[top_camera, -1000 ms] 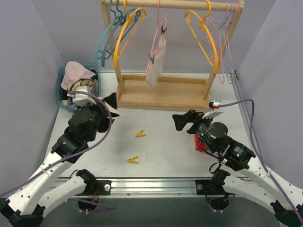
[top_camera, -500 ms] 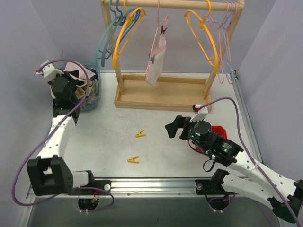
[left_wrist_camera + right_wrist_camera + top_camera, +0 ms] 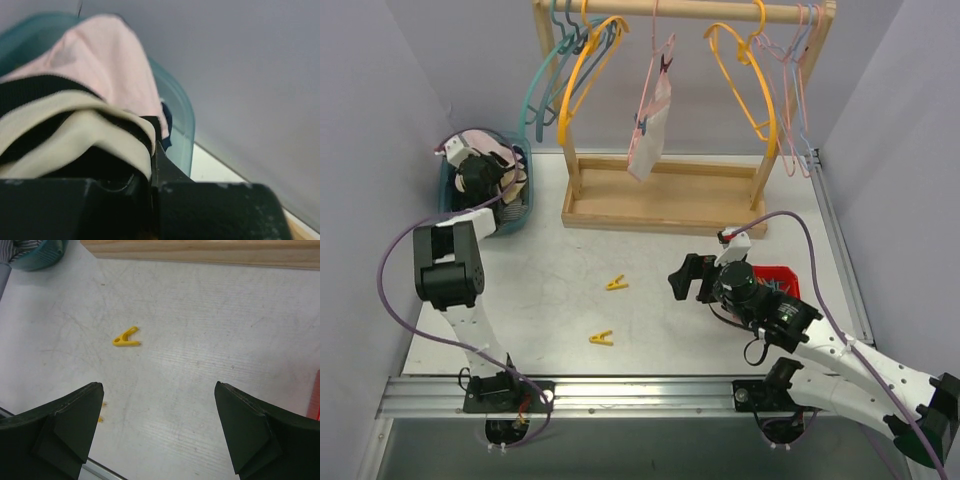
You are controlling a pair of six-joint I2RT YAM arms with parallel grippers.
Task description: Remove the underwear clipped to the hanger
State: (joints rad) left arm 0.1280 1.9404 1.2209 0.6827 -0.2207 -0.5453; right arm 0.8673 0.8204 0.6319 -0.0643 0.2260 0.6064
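Left gripper [image 3: 478, 178] sits in the basket [image 3: 523, 205], we see from above. Right gripper [image 3: 683, 281] gapes over the table [image 3: 640, 312]. Pale, faintly patterned briefs [image 3: 650, 125] hang clipped to a hanger [image 3: 659, 60]. At the left wrist we find its fingers [image 3: 210, 210] together against heaped cloth [image 3: 100, 75]. At the right wrist, the jaws are wide above a clip [image 3: 126, 338].

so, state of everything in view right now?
left gripper: jaws together, down in the clothes in the basket; grip unclear
right gripper: open, empty, above the table
pale underwear: clipped to the pink hanger on the rail
basket: upright, full of clothes
yellow clips: two, loose on the table, apart
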